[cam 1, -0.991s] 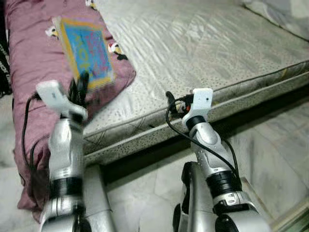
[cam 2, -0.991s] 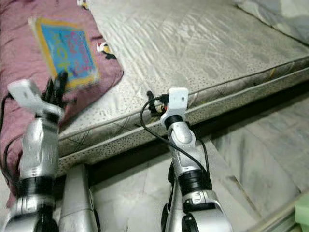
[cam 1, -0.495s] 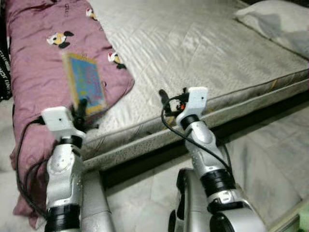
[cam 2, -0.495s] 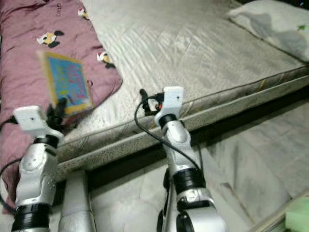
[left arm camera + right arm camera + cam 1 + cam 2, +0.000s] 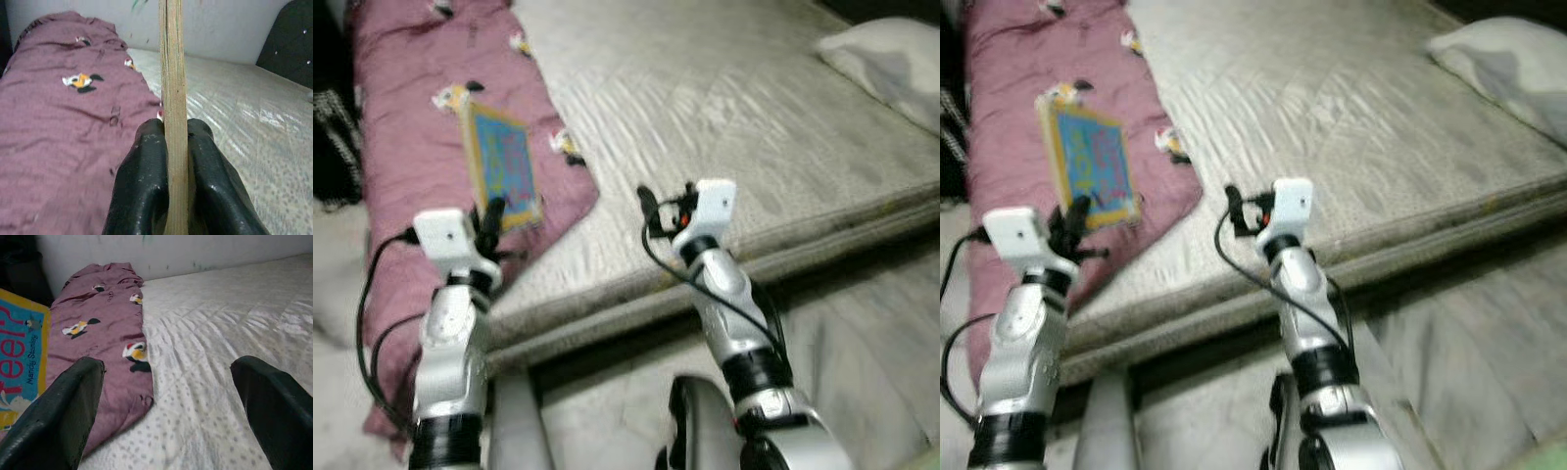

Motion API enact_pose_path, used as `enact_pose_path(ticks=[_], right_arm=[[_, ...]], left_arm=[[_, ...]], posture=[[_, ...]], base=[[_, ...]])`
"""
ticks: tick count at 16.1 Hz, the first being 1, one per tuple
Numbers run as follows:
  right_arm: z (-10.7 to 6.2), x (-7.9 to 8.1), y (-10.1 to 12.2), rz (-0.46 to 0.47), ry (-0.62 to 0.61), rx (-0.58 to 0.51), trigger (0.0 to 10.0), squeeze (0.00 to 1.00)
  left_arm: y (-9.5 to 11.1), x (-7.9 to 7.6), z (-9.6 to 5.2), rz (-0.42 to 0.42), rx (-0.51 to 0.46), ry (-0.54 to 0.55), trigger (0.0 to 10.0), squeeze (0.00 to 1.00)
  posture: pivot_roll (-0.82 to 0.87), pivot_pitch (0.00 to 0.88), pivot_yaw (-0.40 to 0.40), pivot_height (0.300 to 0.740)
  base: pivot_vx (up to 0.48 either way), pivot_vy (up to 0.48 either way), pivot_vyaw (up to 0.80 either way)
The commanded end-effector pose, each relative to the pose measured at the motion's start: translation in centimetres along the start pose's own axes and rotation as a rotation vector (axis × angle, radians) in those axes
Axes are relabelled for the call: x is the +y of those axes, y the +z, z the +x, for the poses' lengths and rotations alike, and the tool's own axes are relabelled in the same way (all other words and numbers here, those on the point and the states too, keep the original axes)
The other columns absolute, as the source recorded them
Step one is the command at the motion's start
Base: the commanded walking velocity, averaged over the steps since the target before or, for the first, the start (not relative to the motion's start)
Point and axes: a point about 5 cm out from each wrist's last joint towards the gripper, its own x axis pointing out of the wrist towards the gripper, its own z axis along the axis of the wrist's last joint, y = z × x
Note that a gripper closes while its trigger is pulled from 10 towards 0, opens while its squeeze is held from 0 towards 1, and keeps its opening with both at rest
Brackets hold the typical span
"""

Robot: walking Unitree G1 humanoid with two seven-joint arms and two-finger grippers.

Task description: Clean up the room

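A thin picture book (image 5: 502, 164) with a blue cover and yellow border stands on edge over the purple blanket (image 5: 406, 117) on the bed. My left gripper (image 5: 489, 217) is shut on its lower edge. In the left wrist view the book's edge (image 5: 172, 98) rises between the two black fingers (image 5: 146, 181). My right gripper (image 5: 663, 199) is held over the mattress edge, to the right of the book, open with nothing between its fingers (image 5: 68, 406). The book's cover (image 5: 19, 362) shows in the right wrist view beside the blanket.
The grey quilted mattress (image 5: 724, 108) spreads ahead with a pillow (image 5: 886, 59) at its far right. A pale tiled floor (image 5: 862, 352) lies below the bed edge. A dark object (image 5: 333, 137) sits at the far left beside the blanket.
The camera has shifted, so the whole scene has moved. The left gripper still holds the book; relative to the bed the book now sits slightly higher above the blanket.
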Motion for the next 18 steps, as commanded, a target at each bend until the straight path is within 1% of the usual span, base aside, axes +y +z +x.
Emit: enact_pose_path(ticks=[1, 2, 4, 9, 12, 14, 16, 18], right_arm=[[0.1, -0.3, 0.7, -0.001, -0.012, -0.03, 10.0, 0.0], [0.1, -0.3, 0.7, -0.001, -0.012, -0.03, 10.0, 0.0], [0.3, -0.6, 1.1, -0.012, -0.021, -0.039, 10.0, 0.0], [0.6, -1.1, 1.7, -0.028, -0.037, -0.051, 10.0, 0.0], [0.4, -1.6, 1.8, -0.042, -0.055, -0.05, 10.0, 0.0], [0.2, -2.0, 1.5, -0.047, -0.079, -0.043, 10.0, 0.0], [0.1, -2.3, 1.4, -0.083, -0.106, -0.031, 10.0, 0.0], [0.0, -2.2, 1.4, -0.075, -0.099, -0.038, 10.0, 0.0]], left_arm=[[1.2, -0.2, 0.4, 0.027, -0.042, -0.008, 10.0, 0.0], [1.2, -0.2, 0.4, 0.027, -0.042, -0.008, 10.0, 0.0], [1.1, -0.2, 0.6, 0.038, -0.025, 0.01, 10.0, 0.0], [0.7, -0.7, 0.7, 0.049, 0.009, 0.04, 10.0, 0.0], [0.5, -0.7, 0.7, 0.054, 0.016, 0.072, 10.0, 0.0], [0.4, -0.8, 0.7, 0.04, 0.022, 0.076, 10.0, 0.0], [0.3, -0.7, 0.8, 0.05, 0.026, 0.101, 10.0, 0.0], [0.4, -0.8, 0.8, 0.06, 0.025, 0.089, 10.0, 0.0]], posture=[[0.0, 0.0, -0.029, 0.668], [0.0, 0.0, -0.029, 0.668], [0.0, 0.0, -0.034, 0.697], [-0.01, 0.0, -0.041, 0.74], [-0.01, 0.0, -0.043, 0.74], [-0.02, 0.0, -0.042, 0.74], [-0.02, 0.0, -0.04, 0.74], [-0.02, 0.0, -0.038, 0.74]], base=[[0.0, 0.0, 0.0], [0.0, 0.0, 0.0], [0.0, 0.0, 0.0], [0.0, 0.0, 0.0], [0.0, 0.0, 0.0], [0.0, 0.0, 0.0], [0.0, 0.0, 0.0], [0.0, 0.0, 0.0]])
